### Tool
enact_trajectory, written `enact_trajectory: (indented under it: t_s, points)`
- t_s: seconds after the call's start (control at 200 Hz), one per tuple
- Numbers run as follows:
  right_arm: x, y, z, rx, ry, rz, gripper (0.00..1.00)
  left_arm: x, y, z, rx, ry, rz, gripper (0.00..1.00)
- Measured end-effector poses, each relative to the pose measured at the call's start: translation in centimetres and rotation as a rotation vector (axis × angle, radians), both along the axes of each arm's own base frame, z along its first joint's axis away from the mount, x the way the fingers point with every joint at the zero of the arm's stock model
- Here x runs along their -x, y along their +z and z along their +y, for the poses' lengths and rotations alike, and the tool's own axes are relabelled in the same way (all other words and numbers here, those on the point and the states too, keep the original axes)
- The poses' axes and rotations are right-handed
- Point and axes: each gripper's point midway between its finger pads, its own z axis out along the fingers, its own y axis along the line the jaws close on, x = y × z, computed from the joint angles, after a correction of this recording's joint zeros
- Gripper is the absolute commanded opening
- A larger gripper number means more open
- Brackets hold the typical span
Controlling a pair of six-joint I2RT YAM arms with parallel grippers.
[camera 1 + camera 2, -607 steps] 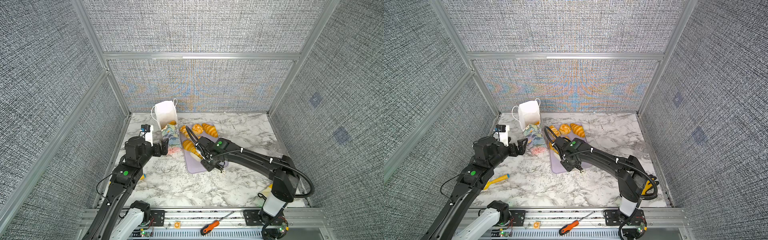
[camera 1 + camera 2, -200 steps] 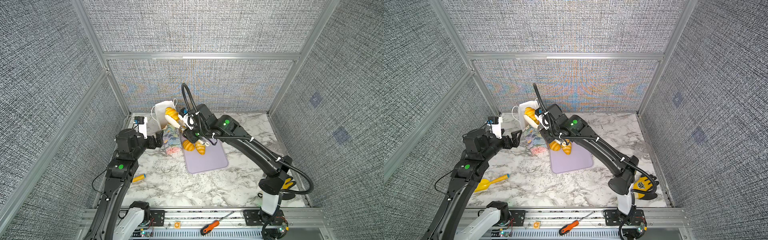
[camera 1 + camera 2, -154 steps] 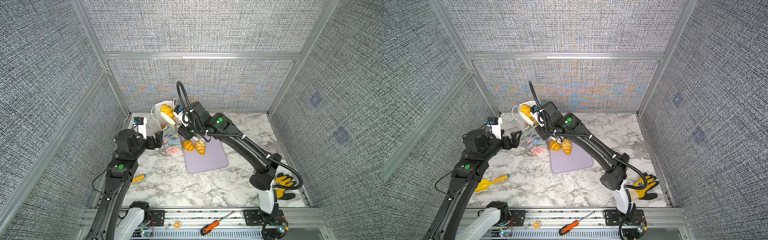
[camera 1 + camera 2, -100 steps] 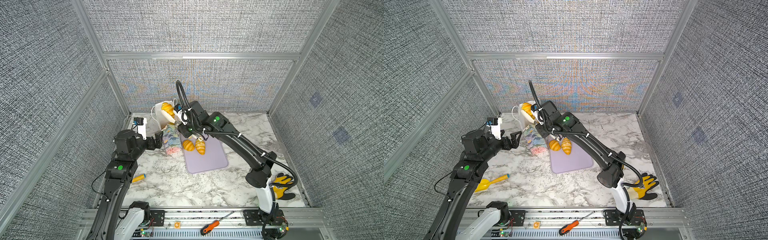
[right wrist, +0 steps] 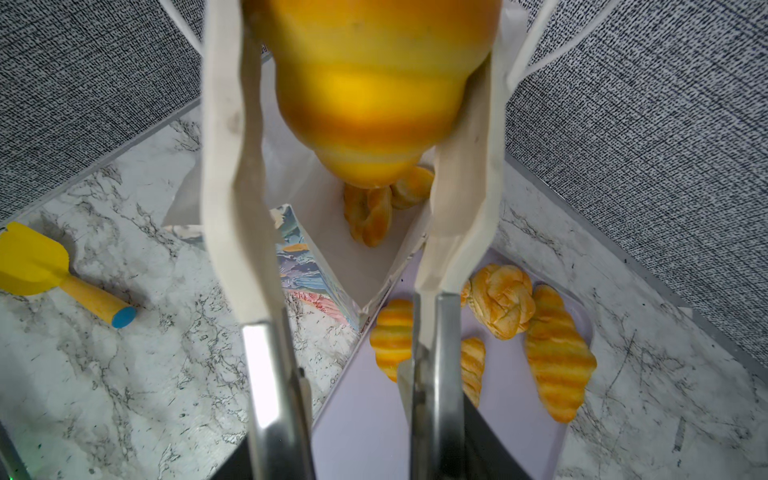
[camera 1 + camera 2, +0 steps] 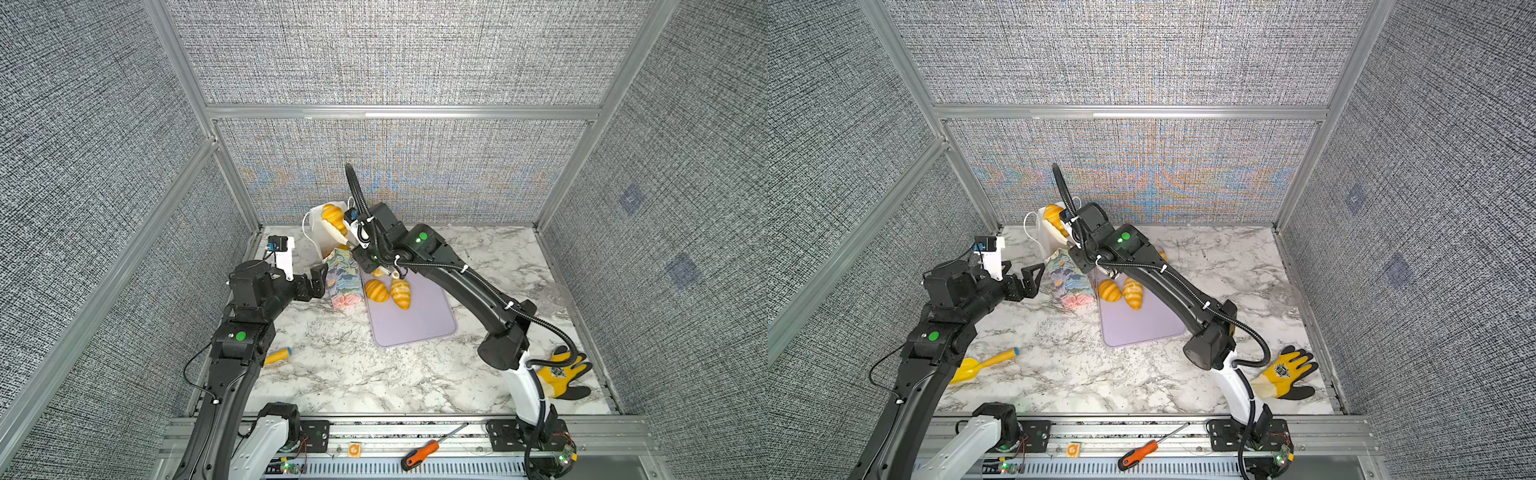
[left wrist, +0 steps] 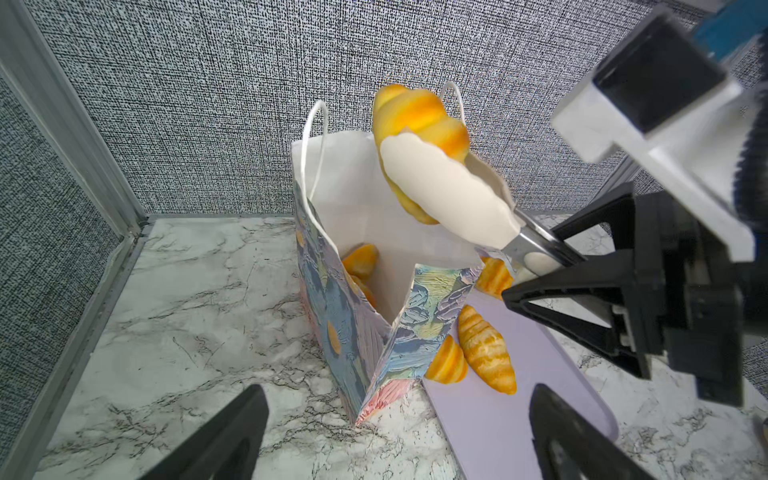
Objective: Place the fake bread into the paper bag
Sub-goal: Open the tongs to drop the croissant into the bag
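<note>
The paper bag (image 6: pixel 343 276) (image 6: pixel 1069 282) (image 7: pixel 361 332) stands open by the lilac tray (image 6: pixel 415 328). My right gripper (image 6: pixel 368 255) (image 7: pixel 530 264) (image 5: pixel 357 457) is shut on the metal handles of white-tipped tongs (image 7: pixel 449 195) (image 5: pixel 232 166). The tongs clamp one fake bread croissant (image 6: pixel 332 214) (image 6: pixel 1054 212) (image 7: pixel 415 120) (image 5: pixel 374 91) above the bag's mouth. More bread lies inside the bag (image 5: pixel 370 212) (image 7: pixel 361 259). Several pieces stay on the tray (image 6: pixel 377 290) (image 6: pixel 1133 293) (image 5: pixel 557 353). My left gripper (image 6: pixel 318 280) (image 6: pixel 1034 278) (image 7: pixel 397 399) is open, just left of the bag and apart from it.
A yellow toy scoop (image 6: pixel 984 363) (image 5: pixel 41 266) lies on the marble at the front left. A yellow and black glove (image 6: pixel 561 372) lies at the front right by the right arm's base. An orange screwdriver (image 6: pixel 419 453) rests on the front rail. Walls stand close behind the bag.
The right arm lifted the croissant in the tongs off the tray and, over the last second, carried it slightly left over the bag's mouth. The left gripper has stayed open beside the bag.
</note>
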Motion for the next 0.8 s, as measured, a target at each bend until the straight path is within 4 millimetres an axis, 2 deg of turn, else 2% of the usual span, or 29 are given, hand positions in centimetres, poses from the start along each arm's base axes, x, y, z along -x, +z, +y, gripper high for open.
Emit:
enact_trajectory:
  t_s: [0.22,0.49,0.795]
  points:
    - [-0.27,-0.13,-0.35,0.012,-0.012,-0.003,0.61,-0.05,-0.33,-0.25,0.004,-0.014,0.01,0.99]
    - [-0.71,-0.57,-0.52,0.026,-0.027,-0.008,0.64,-0.01,-0.28,-0.23,0.001,-0.014,0.007,0.99]
    - [-0.7,0.04,-0.63,0.019,-0.03,-0.016,0.66,0.02,-0.12,-0.22,-0.001,-0.014,0.007,0.99]
